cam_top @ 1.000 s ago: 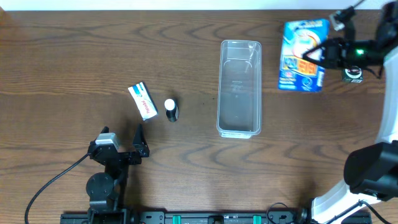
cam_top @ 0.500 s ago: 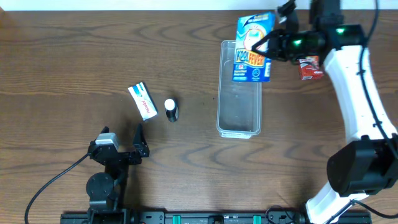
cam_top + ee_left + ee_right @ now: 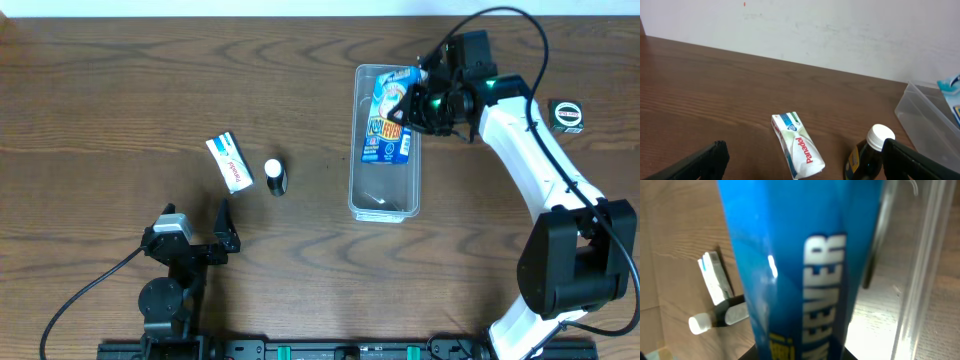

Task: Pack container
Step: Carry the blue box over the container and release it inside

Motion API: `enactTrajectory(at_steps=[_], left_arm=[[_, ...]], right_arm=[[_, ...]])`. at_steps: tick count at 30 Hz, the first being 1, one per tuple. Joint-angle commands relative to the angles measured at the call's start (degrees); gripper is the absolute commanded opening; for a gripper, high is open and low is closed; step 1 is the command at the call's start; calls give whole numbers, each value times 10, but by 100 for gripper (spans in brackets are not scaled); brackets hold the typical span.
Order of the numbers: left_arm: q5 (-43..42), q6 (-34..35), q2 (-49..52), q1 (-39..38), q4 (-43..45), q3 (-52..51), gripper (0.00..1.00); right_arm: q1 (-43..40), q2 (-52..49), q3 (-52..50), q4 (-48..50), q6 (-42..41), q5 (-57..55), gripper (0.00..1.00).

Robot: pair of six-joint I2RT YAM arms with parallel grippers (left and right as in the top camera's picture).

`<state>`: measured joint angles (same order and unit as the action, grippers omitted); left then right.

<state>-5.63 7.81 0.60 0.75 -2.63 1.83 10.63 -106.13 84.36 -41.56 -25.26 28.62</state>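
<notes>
The container (image 3: pixel 356 150) lay right of the middle of the table (image 3: pixel 120 90), its long side running from the near edge toward the far one. It stood well apart from the loose things on its left. The right arm (image 3: pixel 520 130) reached over its far end, and the right jaws were closed on the upper part of a blue packet (image 3: pixel 388 118), open only as wide as the packet's thickness. The packet hung tilted inside the container's outline, over its far half (whether its lower end touched the floor of the container could not be told from above). In the right wrist view the blue packet (image 3: pixel 800 270) filled the middle of the frame and hid the fingers, with the clear container wall (image 3: pixel 920 270) just beside it on the right.

The left jaws sat raised near the front edge of the table, spread wide and holding nothing. Their dark fingers (image 3: pixel 695 162) showed at the bottom corners of the left wrist view, touching none of the items. Ahead of them lay a white box (image 3: pixel 797 145) with red lettering, flat on the table, and near it a small dark bottle (image 3: pixel 867 155) with a white cap. From above, the white box (image 3: pixel 229 162) lay at an angle, and the bottle (image 3: pixel 274 176) lay between it and the container. A small black object (image 3: pixel 566 116) sat by the table's right edge.
</notes>
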Motion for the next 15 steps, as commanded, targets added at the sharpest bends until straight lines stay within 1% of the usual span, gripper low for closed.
enactTrajectory(at_steps=[1, 7, 8, 9, 10, 11, 15], left_arm=[[-4, -5, -2, 3, -9, -15, 98], [-4, -5, -2, 3, -9, -15, 98], [-4, -5, -2, 3, -9, -15, 98], [-4, -5, -2, 3, -9, -15, 98], [-4, -5, -2, 3, -9, -15, 98], [-4, -5, -2, 3, -9, -15, 98], [-4, -5, -2, 3, -9, -15, 98]], right_arm=[[3, 0, -14, 19, -10, 5, 18], [3, 0, -21, 39, -10, 20, 19], [3, 0, -21, 40, -9, 19, 25], [3, 0, -21, 41, -9, 16, 40], [3, 0, -21, 45, -8, 14, 52], [3, 0, -21, 50, -9, 14, 55], [3, 0, -21, 64, -9, 14, 60]])
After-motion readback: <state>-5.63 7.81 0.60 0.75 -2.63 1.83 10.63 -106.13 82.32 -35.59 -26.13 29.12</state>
